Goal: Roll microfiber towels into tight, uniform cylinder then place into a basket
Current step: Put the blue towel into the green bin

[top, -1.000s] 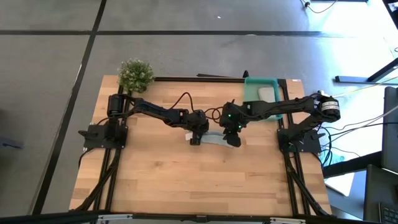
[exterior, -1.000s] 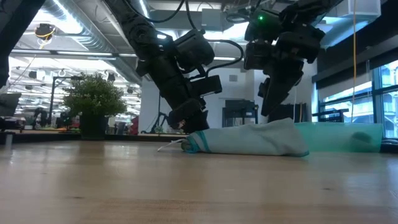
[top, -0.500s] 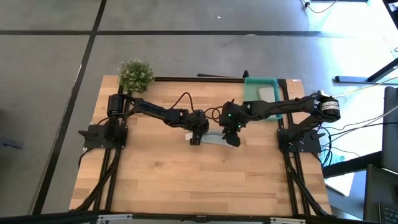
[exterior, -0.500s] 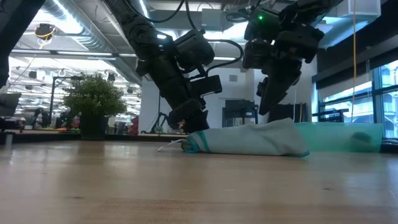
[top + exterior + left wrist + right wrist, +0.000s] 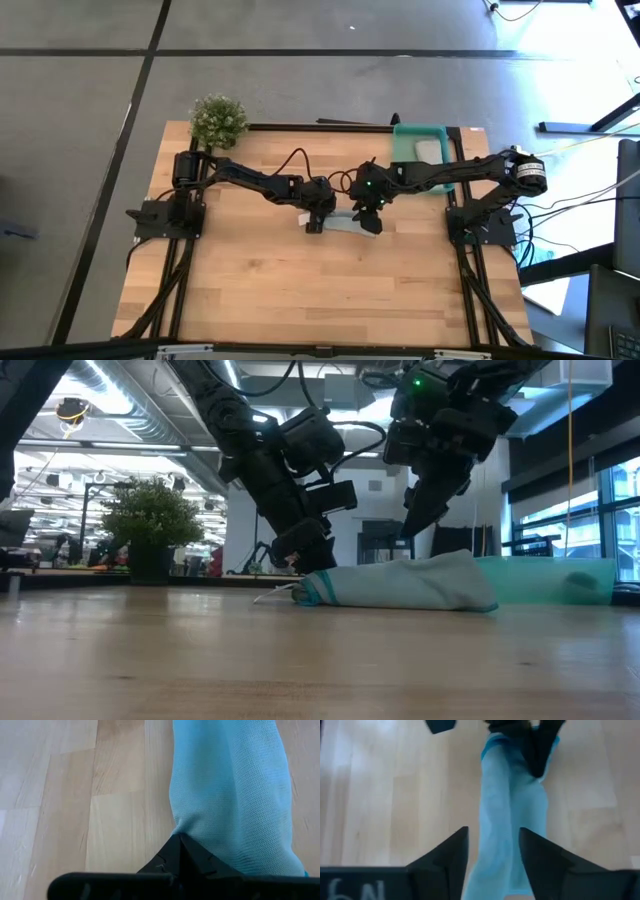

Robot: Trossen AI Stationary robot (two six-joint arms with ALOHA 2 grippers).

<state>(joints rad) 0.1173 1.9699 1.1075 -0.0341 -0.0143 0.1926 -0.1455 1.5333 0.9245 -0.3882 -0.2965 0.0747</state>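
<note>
With the blue towel (image 5: 343,224) lying rolled on the worktop (image 5: 260,290), the left pincer (image 5: 181,845) is clamped on one end, while the right pincer (image 5: 492,851) hangs part-open over the other, gripping nothing. Rolling looks finished; next, seize that end and carry the roll to the basket (image 5: 402,140), where the grey towel (image 5: 427,150) lies.

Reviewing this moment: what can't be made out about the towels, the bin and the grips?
- Left gripper tips: wrist view shows them shut at the blue towel edge; any pinched cloth is hidden.
- Blue towel in high view: both arms cover its ends.
- Teal bin: pale roll inside too small; right arm crosses it.
- Right gripper: open above the towel.
</note>
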